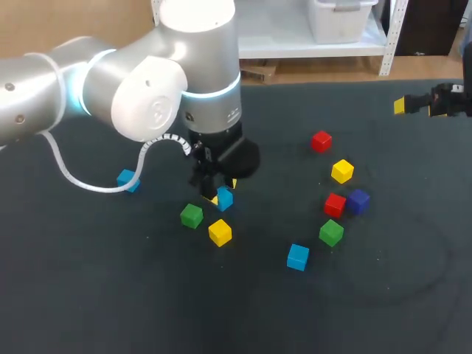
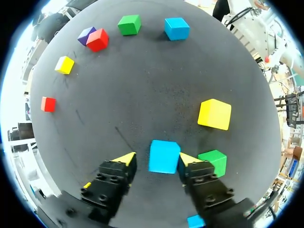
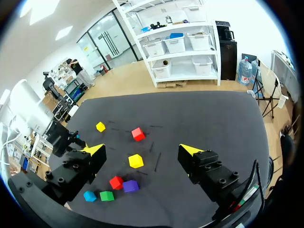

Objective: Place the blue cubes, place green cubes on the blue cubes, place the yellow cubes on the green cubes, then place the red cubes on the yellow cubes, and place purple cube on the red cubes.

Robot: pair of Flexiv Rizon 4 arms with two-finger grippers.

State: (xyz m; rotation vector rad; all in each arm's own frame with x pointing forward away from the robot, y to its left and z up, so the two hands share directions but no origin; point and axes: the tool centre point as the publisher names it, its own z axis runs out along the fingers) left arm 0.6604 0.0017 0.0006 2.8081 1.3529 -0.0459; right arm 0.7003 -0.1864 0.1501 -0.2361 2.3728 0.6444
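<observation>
My left gripper [image 1: 219, 193] is down at the table left of the middle, with a blue cube [image 2: 164, 156] between its fingers. One finger touches the cube's side, while the other stands a little apart, so the gripper is open. A green cube [image 2: 213, 161] and a yellow cube [image 2: 214, 114] lie close beside it. A second blue cube [image 1: 127, 179] sits to the left and a third [image 1: 298, 257] to the front right. My right gripper [image 1: 404, 105] hangs open and holds nothing above the table's far right.
On the right lies a loose group: a red cube [image 1: 321, 141], a yellow cube [image 1: 341, 171], another red cube [image 1: 335, 204] touching the purple cube [image 1: 358, 200], and a green cube [image 1: 331, 232]. A white cable loops from my left arm over the mat.
</observation>
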